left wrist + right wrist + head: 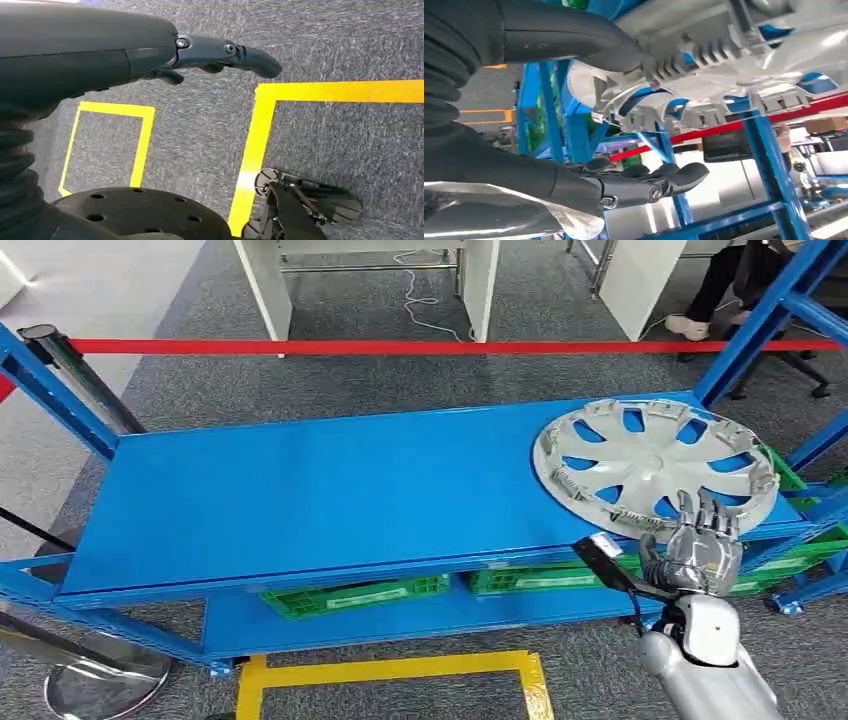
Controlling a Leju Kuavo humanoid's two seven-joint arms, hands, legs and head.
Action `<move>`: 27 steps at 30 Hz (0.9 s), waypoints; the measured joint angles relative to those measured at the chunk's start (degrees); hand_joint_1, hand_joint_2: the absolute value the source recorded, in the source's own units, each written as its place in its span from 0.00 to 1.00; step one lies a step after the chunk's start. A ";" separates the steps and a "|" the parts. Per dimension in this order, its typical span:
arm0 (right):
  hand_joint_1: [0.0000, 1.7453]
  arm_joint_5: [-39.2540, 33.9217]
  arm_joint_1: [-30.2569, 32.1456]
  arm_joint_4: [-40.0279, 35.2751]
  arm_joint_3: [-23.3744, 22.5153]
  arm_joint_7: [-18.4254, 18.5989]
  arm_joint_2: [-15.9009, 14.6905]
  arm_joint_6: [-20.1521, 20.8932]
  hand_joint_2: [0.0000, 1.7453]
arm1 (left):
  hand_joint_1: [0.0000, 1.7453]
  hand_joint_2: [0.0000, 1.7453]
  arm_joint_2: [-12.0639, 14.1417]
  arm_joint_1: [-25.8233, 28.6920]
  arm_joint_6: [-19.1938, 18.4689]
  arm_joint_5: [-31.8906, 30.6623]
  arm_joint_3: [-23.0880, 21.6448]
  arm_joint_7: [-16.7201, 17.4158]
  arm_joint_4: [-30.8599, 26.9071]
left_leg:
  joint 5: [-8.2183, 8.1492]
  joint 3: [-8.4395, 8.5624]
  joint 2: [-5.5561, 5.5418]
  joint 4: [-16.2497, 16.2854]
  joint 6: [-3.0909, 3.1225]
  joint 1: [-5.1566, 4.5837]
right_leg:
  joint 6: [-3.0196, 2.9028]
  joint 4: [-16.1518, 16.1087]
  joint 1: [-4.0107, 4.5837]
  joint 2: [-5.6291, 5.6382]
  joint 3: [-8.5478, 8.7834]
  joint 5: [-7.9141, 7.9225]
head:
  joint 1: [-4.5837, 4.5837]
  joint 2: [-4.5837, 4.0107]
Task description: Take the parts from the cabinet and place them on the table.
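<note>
Head view: a silver wheel cover [655, 462] lies flat on the right end of the top shelf [330, 490] of a blue metal rack, its rim reaching the shelf's front edge. The right hand [700, 545] comes up from below at that front edge — its fingers [712, 512] lie over the near rim of the wheel cover, while the thumb sits lower, at the shelf edge. In the right wrist view the thick grey thumb [574, 42] is in front of the ribbed underside of the wheel cover [704, 55], and the darker fingers [659, 180] curl apart from it on the other side; whether the rim is firmly clasped between them cannot be told with certainty, but the hand brackets it.

Green crates [355, 595] stand on the lower shelf beneath. A red barrier tape [400, 346] crosses behind the rack, and yellow floor marking [400, 670] lies in front of it.

Left wrist view: the left hand [210, 57] hangs over grey carpet [325, 40] and yellow lines — its fingers loosely extended, holding nothing.
</note>
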 joint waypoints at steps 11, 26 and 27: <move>0.00 3.36 0.02 2.62 -0.02 2.64 0.00 -0.04 1.00 | 0.00 1.00 0.02 0.00 0.02 0.04 0.00 0.11 0.00 | -0.01 -0.02 0.00 0.00 0.00 0.01 | 0.00 0.00 0.00 0.00 -0.03 0.00 | 0.02 0.00; 0.00 4.94 -0.11 6.08 -0.42 4.35 0.00 0.57 1.00 | 0.00 1.00 0.07 0.00 -0.02 -0.09 -0.02 0.11 0.00 | -0.01 -0.02 0.00 0.00 0.01 0.00 | 0.00 0.00 0.00 0.00 -0.04 0.00 | 0.02 0.00; 0.00 4.94 -0.14 6.32 -0.57 4.35 0.00 0.72 1.00 | 0.00 1.00 0.07 0.00 -0.02 -0.09 -0.02 0.11 0.00 | -0.01 -0.02 0.00 0.00 0.01 0.00 | 0.00 0.00 0.00 0.00 -0.04 -0.01 | 0.02 0.00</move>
